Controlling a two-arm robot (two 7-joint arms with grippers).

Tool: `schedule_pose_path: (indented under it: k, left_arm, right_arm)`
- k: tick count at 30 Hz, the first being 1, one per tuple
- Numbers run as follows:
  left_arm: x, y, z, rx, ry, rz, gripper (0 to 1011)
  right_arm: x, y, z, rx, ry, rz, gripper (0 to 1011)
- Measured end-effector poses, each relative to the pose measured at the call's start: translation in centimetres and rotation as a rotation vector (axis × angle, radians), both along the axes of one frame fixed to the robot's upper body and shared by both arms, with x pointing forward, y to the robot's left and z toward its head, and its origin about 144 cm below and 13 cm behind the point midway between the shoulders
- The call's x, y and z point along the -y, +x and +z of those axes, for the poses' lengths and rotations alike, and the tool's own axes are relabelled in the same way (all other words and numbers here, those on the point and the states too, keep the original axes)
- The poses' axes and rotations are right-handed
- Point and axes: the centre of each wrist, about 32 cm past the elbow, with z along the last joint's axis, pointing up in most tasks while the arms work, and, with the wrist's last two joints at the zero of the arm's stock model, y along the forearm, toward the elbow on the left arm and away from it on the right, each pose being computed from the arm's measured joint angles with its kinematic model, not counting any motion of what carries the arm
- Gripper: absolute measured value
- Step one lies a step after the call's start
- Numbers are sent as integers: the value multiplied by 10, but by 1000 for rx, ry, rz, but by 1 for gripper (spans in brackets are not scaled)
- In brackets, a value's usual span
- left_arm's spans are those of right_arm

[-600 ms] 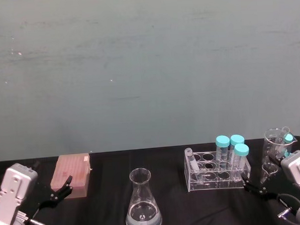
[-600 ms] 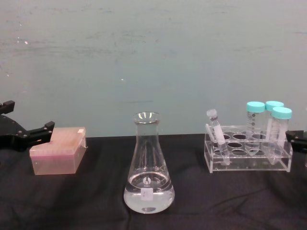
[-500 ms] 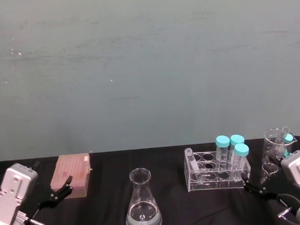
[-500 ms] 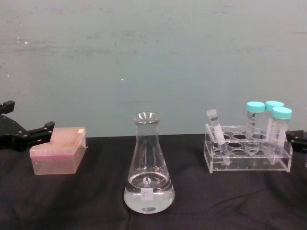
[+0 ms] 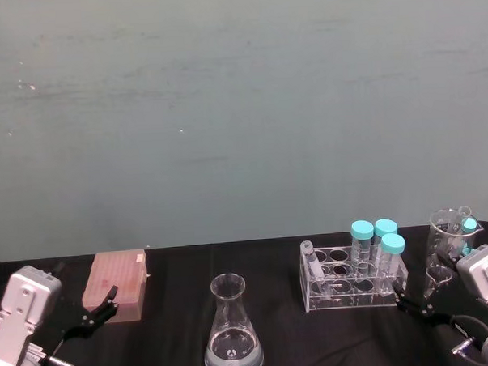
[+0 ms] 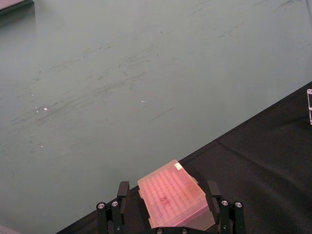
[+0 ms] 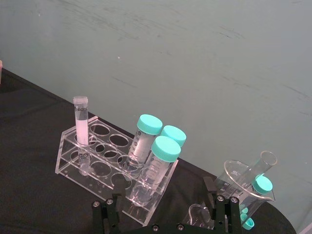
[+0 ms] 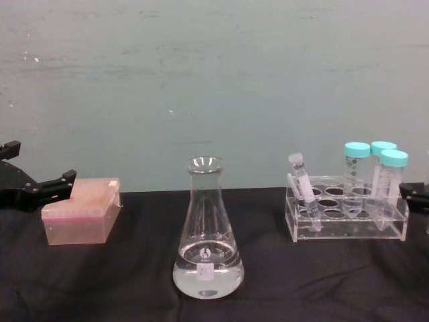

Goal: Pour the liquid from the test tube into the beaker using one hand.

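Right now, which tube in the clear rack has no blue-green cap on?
The slim test tube, leaning at the left end of the rack. Its top is whitish, while the three fatter tubes all wear teal caps.

The left arm [image 5: 7, 359] sits at about 8 o'clock in the head view, with its silver wrist housing [image 5: 26, 302] tilted. From it the left gripper [image 5: 92, 313] reaches toward 2 o'clock, its black fingers [image 6: 122, 195] spread wide apart. The right arm [image 5: 485, 278] mirrors it at about 4 o'clock. The right gripper [image 5: 413, 301] points toward 10 o'clock, and its fingers [image 7: 209, 189] are likewise parted. Both grippers seem to hang low, gripping nothing.
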Motion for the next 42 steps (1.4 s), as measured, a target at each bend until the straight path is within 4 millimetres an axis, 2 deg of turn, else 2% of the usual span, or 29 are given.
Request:
schedule_pose_path:
  k: [29,42]
  left_arm:
    - [0,0,0,0,0,0,1000]
    - [0,0,0,0,0,0,1000]
  right_arm:
    - [0,0,0,0,0,0,1003]
    - [12,15,6,42,5,54,1003]
